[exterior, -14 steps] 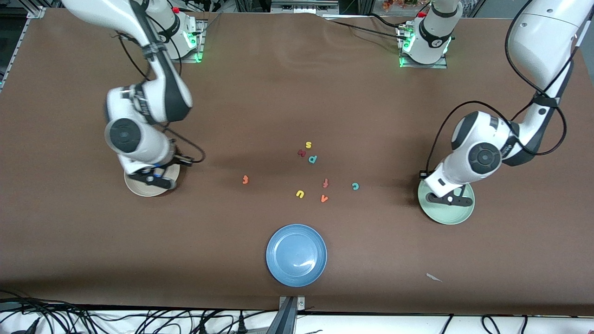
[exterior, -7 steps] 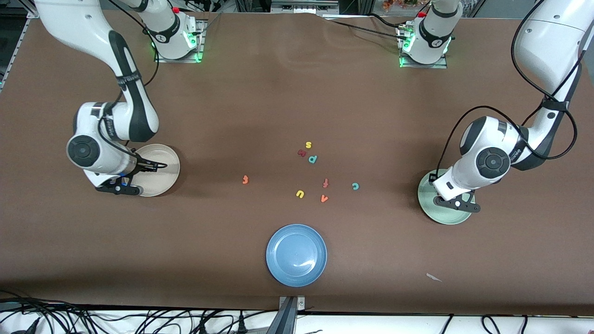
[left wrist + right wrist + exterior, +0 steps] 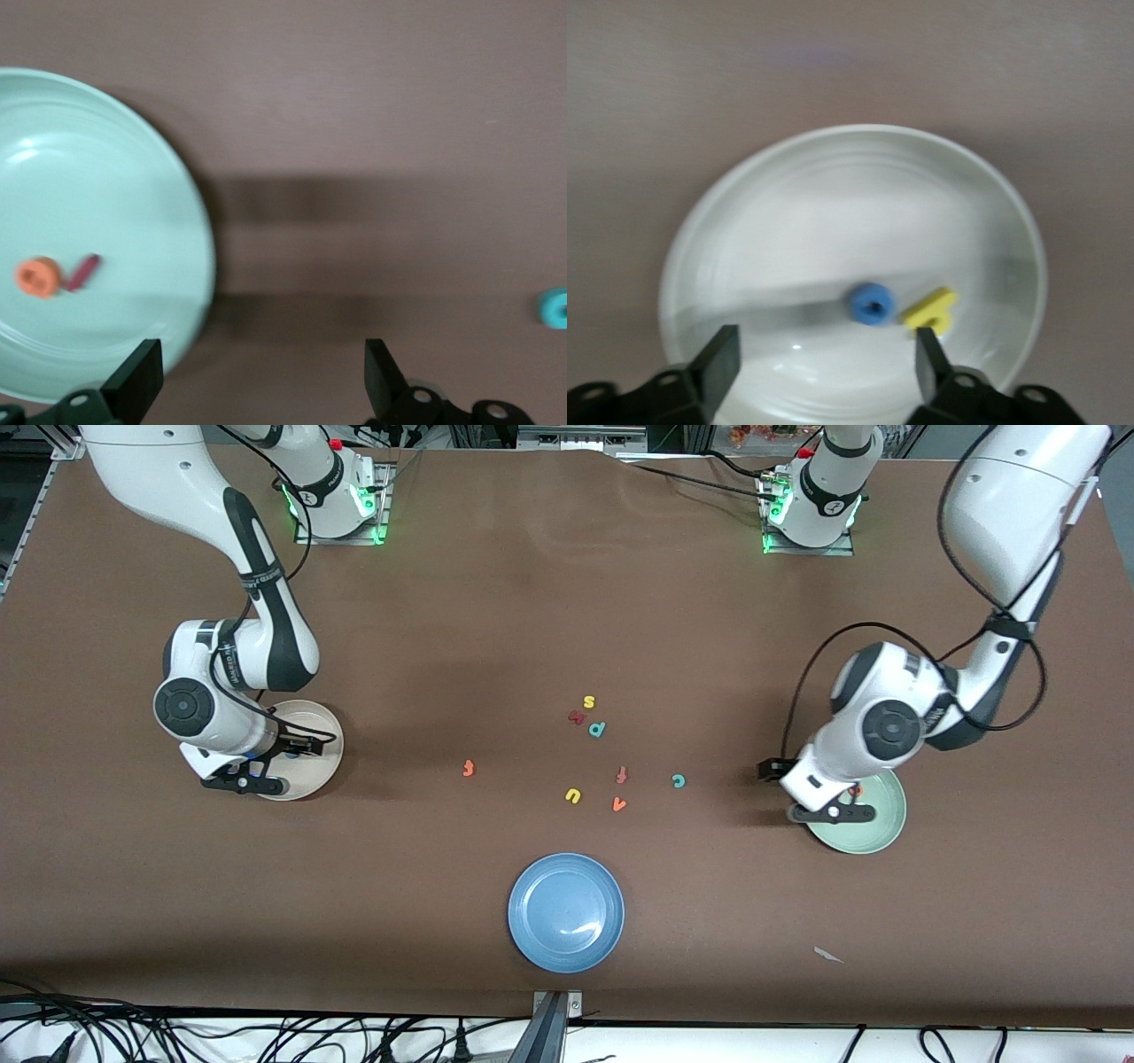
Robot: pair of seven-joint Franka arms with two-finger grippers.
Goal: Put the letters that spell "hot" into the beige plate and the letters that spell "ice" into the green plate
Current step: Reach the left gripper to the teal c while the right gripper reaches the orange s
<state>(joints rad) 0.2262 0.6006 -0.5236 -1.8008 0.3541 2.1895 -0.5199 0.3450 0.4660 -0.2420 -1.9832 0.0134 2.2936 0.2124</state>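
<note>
Two of the "hot" letters in the beige plate (image 3: 850,177): one blue o (image 3: 871,303) and one yellow h (image 3: 931,312), just beside each other, seen in the right wrist view. Third one, the orange t (image 3: 469,768), loose on the brown table (image 3: 532,602), between the beige plate (image 3: 319,766) and the middle cluster.

Two of the "ice" letters in the green plate (image 3: 97,177): one orange e (image 3: 37,277) and one dark red i (image 3: 81,272), side by side in the left wrist view. Third, the teal c (image 3: 679,781), on the table between the cluster and the green plate (image 3: 877,824); also visible in the left wrist view (image 3: 555,308).

Six other letters loose mid-table: yellow s (image 3: 589,701), dark red letter (image 3: 576,716), teal p (image 3: 597,729), reddish f (image 3: 622,775), yellow u (image 3: 573,795), orange v (image 3: 619,804). One blue plate (image 3: 532,939) nearer the front camera, holding nothing. One scrap of paper (image 3: 828,955) toward the left arm's end.

Right gripper (image 3: 266,766) low over the beige plate's edge, jaws spread wide, gripping nothing. Left gripper (image 3: 828,808) over the green plate's rim on the side toward the cluster, jaws released and apart, nothing between them.

Against half a second ago: left gripper shifted from over the green plate's middle toward the cluster-side rim. Right gripper shifted slightly inward over the beige plate. Loose letters unmoved.
</note>
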